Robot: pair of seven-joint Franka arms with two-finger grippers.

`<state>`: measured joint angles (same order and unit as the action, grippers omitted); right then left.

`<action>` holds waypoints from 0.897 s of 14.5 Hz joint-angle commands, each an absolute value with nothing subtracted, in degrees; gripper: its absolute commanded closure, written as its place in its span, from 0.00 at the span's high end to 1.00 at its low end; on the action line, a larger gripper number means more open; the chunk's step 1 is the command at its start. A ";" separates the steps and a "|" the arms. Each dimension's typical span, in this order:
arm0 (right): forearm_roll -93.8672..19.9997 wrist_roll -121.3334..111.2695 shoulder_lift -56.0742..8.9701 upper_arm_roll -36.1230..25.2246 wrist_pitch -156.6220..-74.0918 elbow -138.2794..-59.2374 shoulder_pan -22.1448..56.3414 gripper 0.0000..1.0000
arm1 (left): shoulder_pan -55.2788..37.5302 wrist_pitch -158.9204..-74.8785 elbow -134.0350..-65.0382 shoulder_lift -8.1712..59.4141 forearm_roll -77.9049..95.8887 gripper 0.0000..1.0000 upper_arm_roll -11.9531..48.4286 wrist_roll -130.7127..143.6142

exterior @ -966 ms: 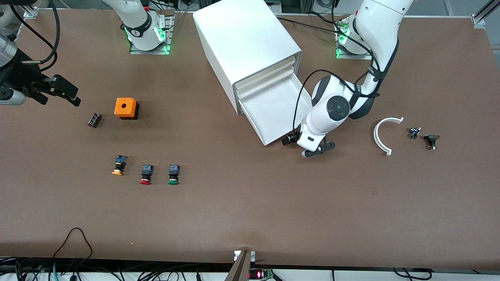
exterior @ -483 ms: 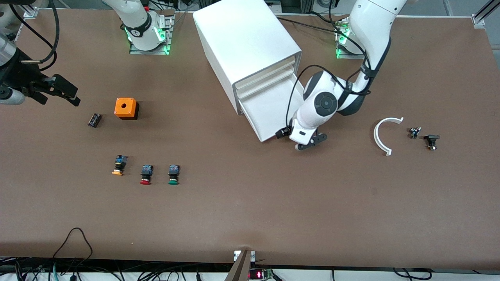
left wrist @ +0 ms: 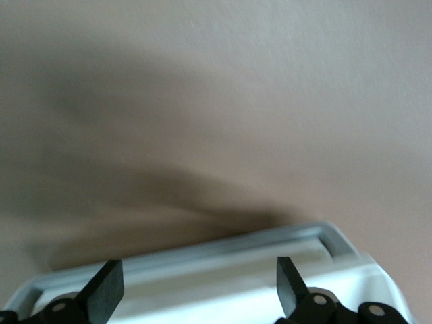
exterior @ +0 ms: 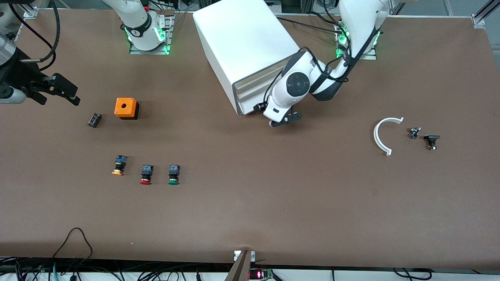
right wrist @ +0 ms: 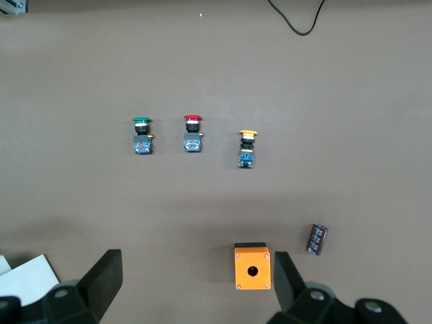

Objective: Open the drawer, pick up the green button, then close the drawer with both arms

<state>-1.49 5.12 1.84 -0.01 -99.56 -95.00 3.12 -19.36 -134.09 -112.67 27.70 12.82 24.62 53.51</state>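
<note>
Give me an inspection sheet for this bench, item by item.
Surface: brown table, bare at its middle.
Job's things: lowest white drawer pushed in; green-capped push button on the table.
Clutter: red-capped button, orange-capped button, orange box, white curved strip.
Tools: left tool open, at the drawer front; right tool open, waiting.
Cables: black loop at the table's near edge.
Surroundings: grey floor beyond the table.

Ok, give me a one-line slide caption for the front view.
Left pincer pressing the drawer nearly shut while green button sits on the table and right pincer waits.
</note>
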 commanded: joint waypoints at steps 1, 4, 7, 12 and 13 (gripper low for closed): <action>-1.49 4.04 2.55 0.26 -98.79 -94.31 2.90 0.99 | -16.44 -132.98 -114.78 26.45 12.13 1.00 27.95 53.88; -1.58 4.04 2.55 0.18 -98.88 -94.22 2.73 0.99 | -17.05 -133.15 -114.79 27.42 12.13 1.00 28.04 53.88; -1.67 4.04 2.46 0.18 -98.79 -93.87 2.90 0.99 | -17.14 -133.15 -114.70 27.69 12.13 1.00 28.21 53.96; -1.67 4.13 2.55 0.26 -98.79 -93.78 2.90 0.99 | -16.96 -133.42 -114.52 29.09 14.85 1.00 29.53 53.17; -1.67 4.13 2.55 0.26 -98.79 -93.78 2.90 0.99 | -16.96 -133.33 -114.35 29.00 14.85 1.00 29.53 53.17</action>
